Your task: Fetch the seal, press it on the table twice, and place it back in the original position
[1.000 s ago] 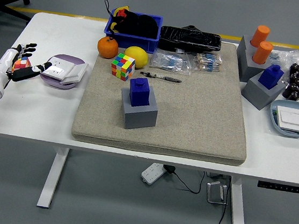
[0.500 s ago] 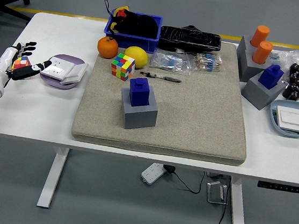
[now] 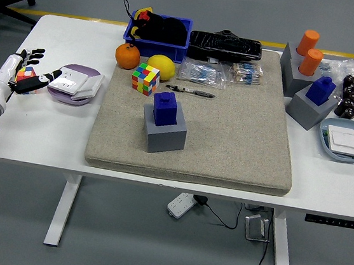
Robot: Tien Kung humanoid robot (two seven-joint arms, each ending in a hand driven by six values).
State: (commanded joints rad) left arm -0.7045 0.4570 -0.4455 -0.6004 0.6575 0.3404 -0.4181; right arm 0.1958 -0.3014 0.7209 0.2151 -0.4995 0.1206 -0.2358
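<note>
We see the blue seal (image 3: 165, 108) seated in its grey holder (image 3: 164, 134) on the beige mat (image 3: 227, 138); our left hand (image 3: 22, 75) hovers empty at the tabletop (image 3: 43, 130) edge, fingers spread; no readable writing

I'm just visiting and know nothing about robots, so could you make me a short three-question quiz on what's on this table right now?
1. True or false: the blue seal on the beige mat sits in a grey holder.
2. Which is nearest the robot's left hand? A) the lemon B) the purple dish C) the orange cylinders
3. Fill in: the multicoloured cube lies just in front of the orange fruit and the ______.

Key
1. True.
2. B; the hand hovers with spread fingers at the table's left end, holding nothing.
3. Lemon.
</note>
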